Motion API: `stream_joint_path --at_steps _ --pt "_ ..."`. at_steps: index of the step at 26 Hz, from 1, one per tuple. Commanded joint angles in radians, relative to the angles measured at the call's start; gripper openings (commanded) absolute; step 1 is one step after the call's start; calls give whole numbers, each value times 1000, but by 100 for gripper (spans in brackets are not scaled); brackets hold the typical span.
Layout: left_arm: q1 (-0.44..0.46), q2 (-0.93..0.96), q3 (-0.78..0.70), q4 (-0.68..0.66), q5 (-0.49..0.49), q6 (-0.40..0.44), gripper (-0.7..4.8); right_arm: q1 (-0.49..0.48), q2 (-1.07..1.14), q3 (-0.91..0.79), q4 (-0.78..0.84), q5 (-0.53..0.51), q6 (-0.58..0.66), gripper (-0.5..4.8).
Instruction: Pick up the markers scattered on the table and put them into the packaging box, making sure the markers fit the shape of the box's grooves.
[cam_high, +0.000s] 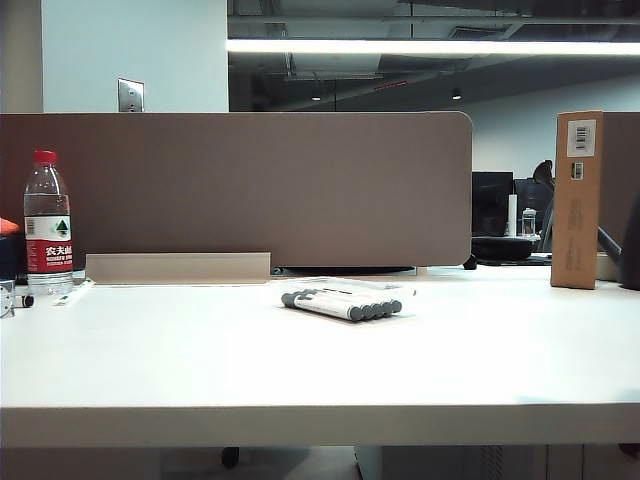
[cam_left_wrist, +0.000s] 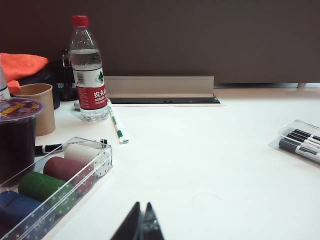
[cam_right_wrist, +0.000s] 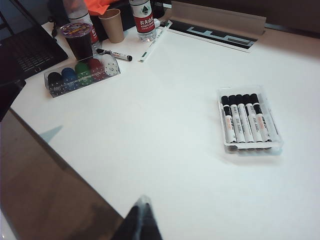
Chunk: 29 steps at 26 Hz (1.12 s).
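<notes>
Hovering grippers, left (cam_left_wrist: 141, 222) and right (cam_right_wrist: 141, 220).

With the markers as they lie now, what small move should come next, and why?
Probably none beyond keeping both arms back. Five markers lie side by side in the packaging box. The left gripper and right gripper are shut and empty, away from it.

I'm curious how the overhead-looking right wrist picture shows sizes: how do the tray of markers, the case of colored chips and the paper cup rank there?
1. Case of colored chips and tray of markers: alike, unranked.
2. Paper cup: smallest, though farther away.
</notes>
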Motion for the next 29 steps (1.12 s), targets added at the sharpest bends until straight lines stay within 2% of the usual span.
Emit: stream_joint_path --at_steps 1,12,16,25,26,29 --pt "3 0 5 13 4 1 -2 0 -3 5 16 -1 4 -6" --pt "3 0 5 13 4 1 -2 -2 -5 5 16 0 4 -6" --pt "3 0 5 13 4 1 -2 -51 -31 -25 60 -5 -14 -5" --pt "3 0 5 12 4 1 -2 -240 -80 -322 492 1 -22 -6" --pt "3 0 5 13 5 1 -2 -283 -93 -396 587 -2 -17 -6" --pt "3 0 5 12 4 1 -2 -353 -126 -526 719 0 -21 -6"
